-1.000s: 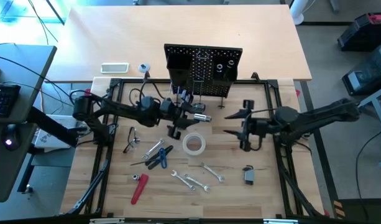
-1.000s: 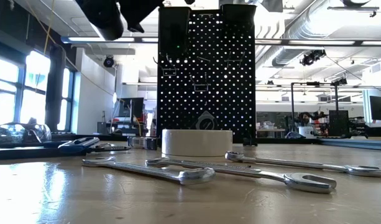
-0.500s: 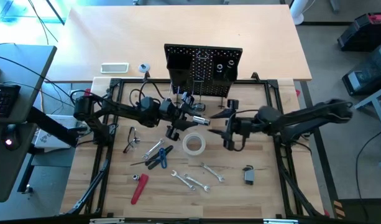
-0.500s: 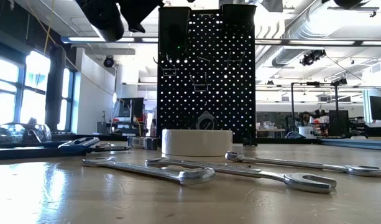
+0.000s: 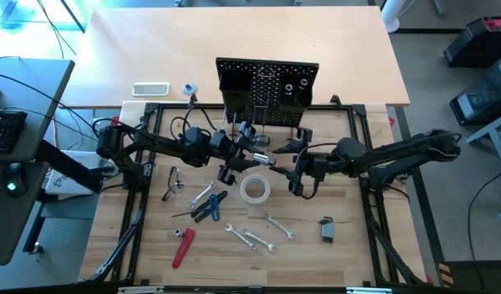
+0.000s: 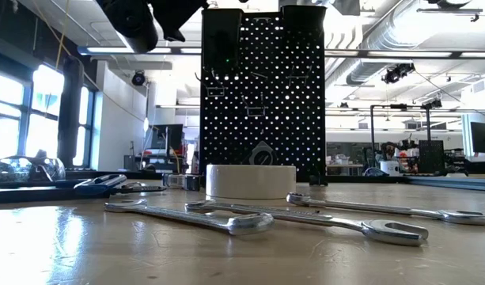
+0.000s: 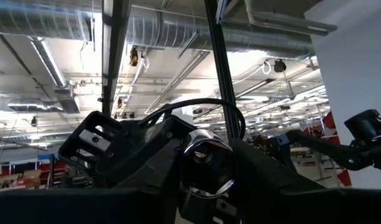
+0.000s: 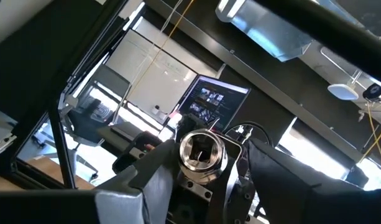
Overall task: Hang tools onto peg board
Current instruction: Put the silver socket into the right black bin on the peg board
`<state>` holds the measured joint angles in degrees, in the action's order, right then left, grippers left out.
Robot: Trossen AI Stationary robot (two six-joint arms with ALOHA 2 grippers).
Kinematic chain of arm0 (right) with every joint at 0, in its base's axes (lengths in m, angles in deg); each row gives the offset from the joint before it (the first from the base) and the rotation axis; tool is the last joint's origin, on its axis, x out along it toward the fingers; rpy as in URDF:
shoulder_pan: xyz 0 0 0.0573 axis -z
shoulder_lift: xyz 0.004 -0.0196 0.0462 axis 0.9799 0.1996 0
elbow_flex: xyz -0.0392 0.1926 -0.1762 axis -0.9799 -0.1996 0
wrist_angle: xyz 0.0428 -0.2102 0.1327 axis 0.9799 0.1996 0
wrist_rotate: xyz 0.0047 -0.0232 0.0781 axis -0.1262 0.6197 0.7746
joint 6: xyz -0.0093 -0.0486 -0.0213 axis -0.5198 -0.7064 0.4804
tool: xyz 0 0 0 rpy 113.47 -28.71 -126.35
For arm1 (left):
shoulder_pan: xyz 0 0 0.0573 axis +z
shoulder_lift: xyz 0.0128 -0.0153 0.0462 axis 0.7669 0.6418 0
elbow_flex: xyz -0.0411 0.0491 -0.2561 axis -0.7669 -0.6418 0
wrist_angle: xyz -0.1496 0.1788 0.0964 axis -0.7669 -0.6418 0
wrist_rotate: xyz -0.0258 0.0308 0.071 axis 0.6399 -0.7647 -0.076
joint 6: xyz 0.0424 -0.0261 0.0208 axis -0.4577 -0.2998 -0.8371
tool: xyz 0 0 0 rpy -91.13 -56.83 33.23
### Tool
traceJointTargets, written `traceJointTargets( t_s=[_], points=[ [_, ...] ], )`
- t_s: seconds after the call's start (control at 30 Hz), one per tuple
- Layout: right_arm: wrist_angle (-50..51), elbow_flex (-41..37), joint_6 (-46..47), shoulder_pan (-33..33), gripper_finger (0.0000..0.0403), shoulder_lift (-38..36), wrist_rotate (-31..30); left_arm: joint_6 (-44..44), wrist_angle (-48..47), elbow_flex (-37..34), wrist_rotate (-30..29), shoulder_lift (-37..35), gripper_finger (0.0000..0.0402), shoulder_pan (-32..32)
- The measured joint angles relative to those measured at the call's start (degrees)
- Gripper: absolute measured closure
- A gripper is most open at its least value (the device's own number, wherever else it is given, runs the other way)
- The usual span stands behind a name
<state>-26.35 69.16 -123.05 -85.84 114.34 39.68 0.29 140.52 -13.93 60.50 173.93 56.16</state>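
My left gripper [image 5: 248, 153] is held above the table in front of the black peg board [image 5: 266, 86], shut on a short silver tool [image 5: 263, 158]. My right gripper [image 5: 281, 160] faces it from the right, open. Its fingers [image 8: 146, 183] stand on either side of the tool's free chrome end [image 8: 201, 151]. On the table lie the white tape roll [image 5: 254, 189], silver wrenches [image 5: 250, 238], blue-handled pliers [image 5: 209, 206], the red-handled tool [image 5: 182, 247] and the small tape measure [image 5: 327, 229]. My left gripper pinches the silver tool between its two fingers [image 7: 153, 171], and the tool's round chrome end [image 7: 206, 163] sticks out past them. The fingers come from the table's left, slanting a little upward. The tool is lifted clear of the table and points toward my right gripper.
The peg board [image 6: 262, 95] stands upright at the far middle, with black bins and wire hooks on it. The tape roll [image 6: 250, 180] and wrenches [image 6: 226, 218] lie below the grippers. A black frame [image 5: 144, 163] borders the work area. Safety glasses [image 6: 24, 168] lie at the left.
My right gripper has moved toward the table's left, up to the silver tool held by my left gripper, and has rolled a little. The tool has kept its place in the air.
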Motion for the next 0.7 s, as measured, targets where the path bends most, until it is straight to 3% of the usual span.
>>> traceJointTargets(
  t_s=[0.37, 0.7],
  points=[
    [0.8, 0.0, -1.3, 0.0, 0.0286, 0.0, 0.0, 0.0, -0.2, 0.0, 0.0, 0.0, 0.0289, 0.4],
    [0.6, 0.0, -1.3, 0.0, 0.0305, 0.0, -0.5, -0.4, -0.4, 0.0, -0.5, -0.1, 0.0289, 0.4]
  ],
)
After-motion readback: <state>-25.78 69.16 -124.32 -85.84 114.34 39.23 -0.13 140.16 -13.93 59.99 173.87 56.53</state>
